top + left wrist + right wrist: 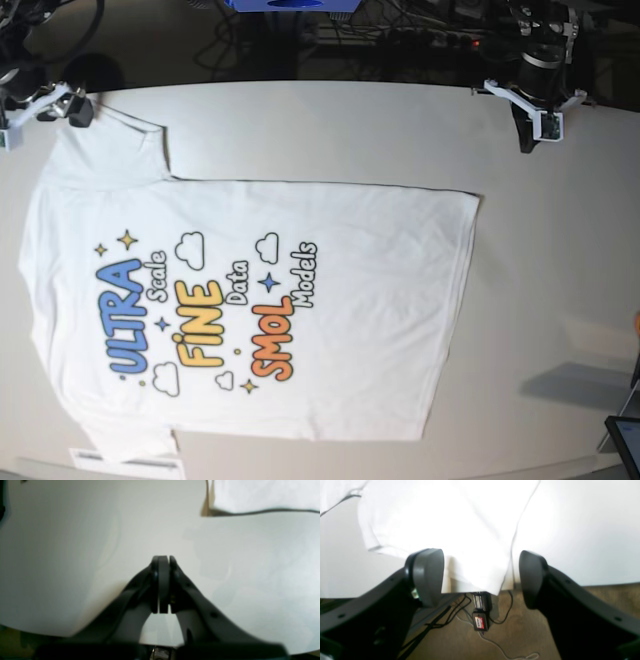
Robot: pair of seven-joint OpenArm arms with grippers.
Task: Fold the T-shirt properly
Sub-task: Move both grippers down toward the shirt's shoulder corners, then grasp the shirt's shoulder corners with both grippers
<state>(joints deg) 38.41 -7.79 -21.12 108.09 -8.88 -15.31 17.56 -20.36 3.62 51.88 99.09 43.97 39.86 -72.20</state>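
Observation:
The white T-shirt (250, 300) lies flat on the table (540, 280), print side up, neck toward the left and hem toward the right. My right gripper (45, 115) hovers at the far left corner by the upper sleeve, open. In the right wrist view the sleeve cloth (450, 530) spreads just beyond the open right gripper (480, 578), with nothing held. My left gripper (528, 130) sits at the far right over bare table, shut and empty. In the left wrist view the shut left gripper (163, 560) is well short of the shirt's corner (262, 495).
Past the table edge (607, 583) the floor shows cables and a small black box (480, 620). A paper label (125, 462) lies near the front left edge, and a dark tablet corner (625, 445) at the front right. Cables and equipment line the back.

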